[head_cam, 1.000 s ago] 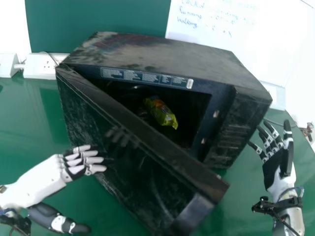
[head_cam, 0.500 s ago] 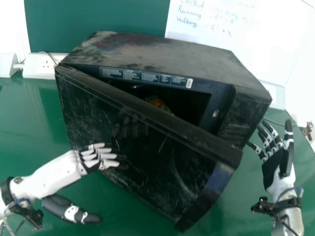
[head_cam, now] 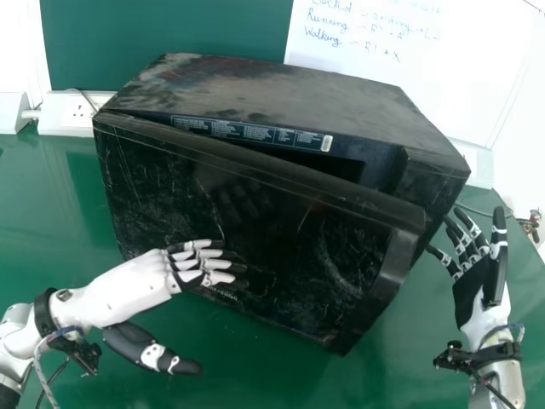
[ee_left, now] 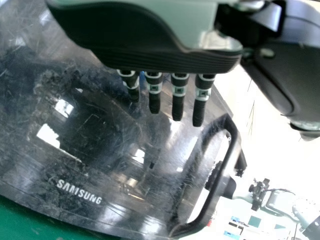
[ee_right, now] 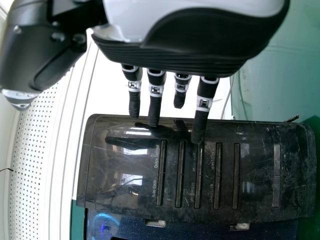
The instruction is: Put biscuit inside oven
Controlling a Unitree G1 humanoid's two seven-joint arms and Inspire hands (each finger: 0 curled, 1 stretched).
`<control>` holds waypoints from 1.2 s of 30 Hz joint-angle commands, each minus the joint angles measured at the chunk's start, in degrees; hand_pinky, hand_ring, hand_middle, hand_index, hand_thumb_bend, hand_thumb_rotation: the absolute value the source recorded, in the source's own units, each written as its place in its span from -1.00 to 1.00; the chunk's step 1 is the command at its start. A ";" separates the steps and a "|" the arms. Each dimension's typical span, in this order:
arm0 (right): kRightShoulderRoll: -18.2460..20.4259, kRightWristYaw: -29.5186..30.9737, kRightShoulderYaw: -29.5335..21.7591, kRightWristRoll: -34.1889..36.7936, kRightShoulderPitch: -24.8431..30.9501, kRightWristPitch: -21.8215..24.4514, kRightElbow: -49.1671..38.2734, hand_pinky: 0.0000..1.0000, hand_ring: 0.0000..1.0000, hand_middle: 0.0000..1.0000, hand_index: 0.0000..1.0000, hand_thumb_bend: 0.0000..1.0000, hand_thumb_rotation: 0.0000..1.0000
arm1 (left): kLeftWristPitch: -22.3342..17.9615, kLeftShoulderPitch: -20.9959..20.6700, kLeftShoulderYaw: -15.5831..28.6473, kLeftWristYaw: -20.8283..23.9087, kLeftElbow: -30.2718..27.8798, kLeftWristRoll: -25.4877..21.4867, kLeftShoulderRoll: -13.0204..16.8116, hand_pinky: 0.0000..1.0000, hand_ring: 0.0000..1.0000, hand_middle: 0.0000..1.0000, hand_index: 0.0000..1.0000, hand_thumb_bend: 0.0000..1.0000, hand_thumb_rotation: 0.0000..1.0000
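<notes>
White-and-black left hand (head_cam: 185, 274), fingers straight, lightly spread, at the glossy black oven door (head_cam: 285, 251), ajar! Biscuit's presumably hidden behind it; closing seems the step, needing one steady push flush.

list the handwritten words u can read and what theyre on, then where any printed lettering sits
"Running": large flat white board
"Walking": same board
Other handwriting there: too faint or cut off to read surely
Printed lettering: scratched glossy black oven door; black control panel with slim bars; dark strip above oven opening, too small to read
</notes>
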 commanded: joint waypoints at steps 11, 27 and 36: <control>0.81 -0.26 0.17 -0.08 0.61 -0.03 -0.94 0.37 0.60 0.74 0.75 1.00 0.72 | 8.85 -7.02 -3.70 -2.74 -2.22 0.27 2.98 0.33 0.59 0.67 0.59 0.93 1.00; 1.49 -1.30 0.04 0.52 1.18 1.27 -2.16 0.41 0.63 0.74 0.84 1.00 0.25 | 14.74 -16.54 -8.50 -7.10 3.16 0.24 1.73 0.38 0.60 0.68 0.62 0.97 1.00; 1.59 -1.05 0.06 0.85 1.35 0.96 -1.84 0.49 0.69 0.80 0.90 1.00 0.22 | 13.95 -21.40 -10.75 -6.50 8.16 3.46 0.20 0.40 0.61 0.69 0.63 0.98 1.00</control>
